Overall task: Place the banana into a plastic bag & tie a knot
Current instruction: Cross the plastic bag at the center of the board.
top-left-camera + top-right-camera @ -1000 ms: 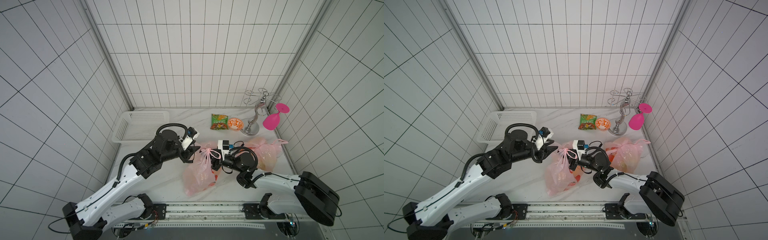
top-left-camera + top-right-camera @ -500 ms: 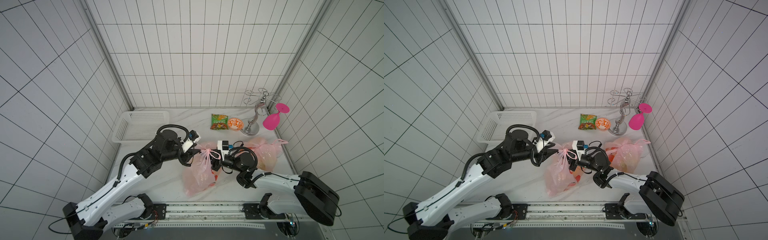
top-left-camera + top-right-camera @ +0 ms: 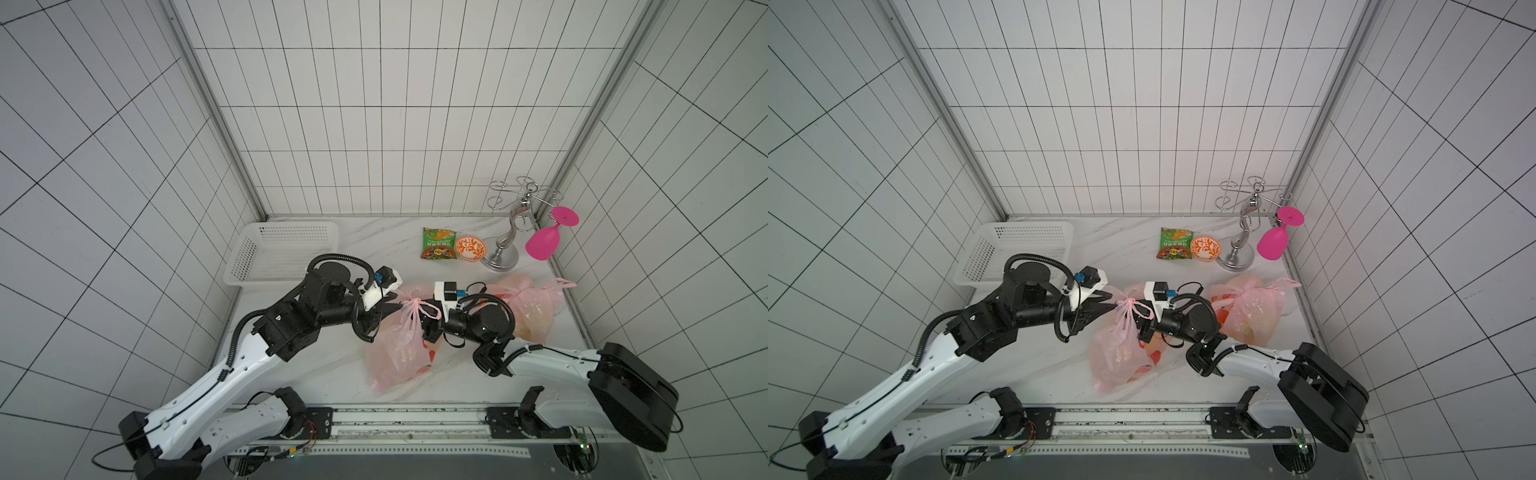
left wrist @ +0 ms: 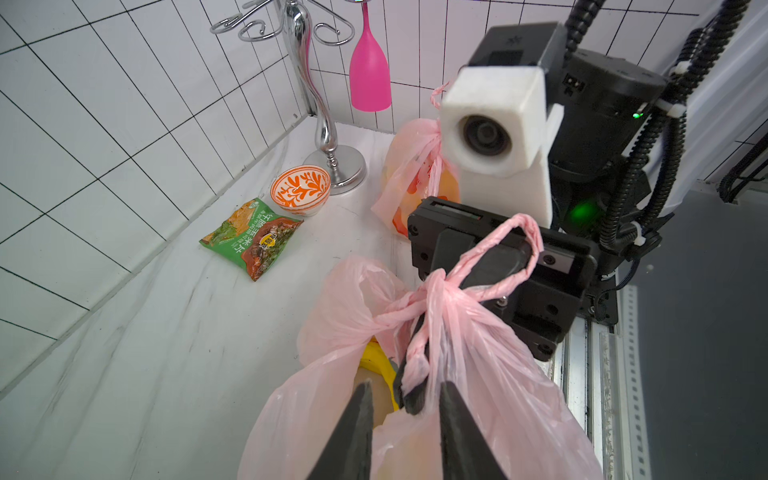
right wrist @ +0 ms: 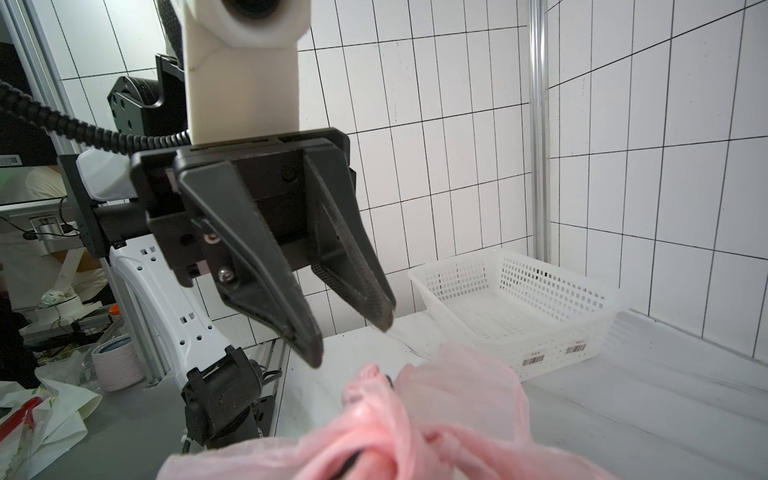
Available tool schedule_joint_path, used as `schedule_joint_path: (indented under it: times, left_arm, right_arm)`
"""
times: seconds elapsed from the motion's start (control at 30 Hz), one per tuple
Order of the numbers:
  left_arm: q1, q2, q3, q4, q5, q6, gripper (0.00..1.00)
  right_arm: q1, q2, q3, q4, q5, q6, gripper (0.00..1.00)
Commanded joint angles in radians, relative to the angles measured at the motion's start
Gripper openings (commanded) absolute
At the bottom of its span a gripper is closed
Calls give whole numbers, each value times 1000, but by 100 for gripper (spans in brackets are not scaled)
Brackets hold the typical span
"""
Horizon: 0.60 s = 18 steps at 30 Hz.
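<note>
A pink plastic bag (image 3: 397,353) lies on the table's front middle, its handles twisted into a knot (image 4: 430,297). The yellow banana (image 4: 376,361) shows inside through the bag's mouth. My right gripper (image 4: 411,399) reaches through the handle loop (image 4: 528,232), shut, with a twisted handle strand at its tips. Pink plastic hides its fingers in the right wrist view. My left gripper (image 4: 406,386) is open. Its fingers (image 5: 307,340) are still short of the right fingertips and that strand just beside the knot. In both top views the two grippers nearly meet at the knot (image 3: 1126,305).
A second tied pink bag (image 3: 528,307) lies at the right behind my right arm. A white basket (image 3: 282,253) stands at the back left. A green snack packet (image 3: 438,244), a patterned bowl (image 3: 469,248) and a metal stand (image 3: 505,249) holding a pink glass (image 3: 542,245) stand at the back right.
My left gripper's jaws have narrowed and it has edged toward the table's front. The right gripper has held still on the handle.
</note>
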Motion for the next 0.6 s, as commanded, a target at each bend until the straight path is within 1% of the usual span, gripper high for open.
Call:
schedule_joint_path:
  times: [0.0, 0.33, 0.47, 0.57]
  left_arm:
    - [0, 20, 13, -9, 14, 28, 27]
    - [-2, 50, 31, -4, 50, 34, 28]
    - [-2, 49, 35, 3, 55, 33, 30]
    - [-1, 50, 36, 11, 56, 30, 30]
  right_arm:
    - [6, -6, 22, 38, -30, -17, 0]
    - [14, 15, 32, 44, -52, -17, 0]
    - [17, 24, 33, 44, -59, -20, 0]
    - [18, 27, 33, 43, -58, -20, 0]
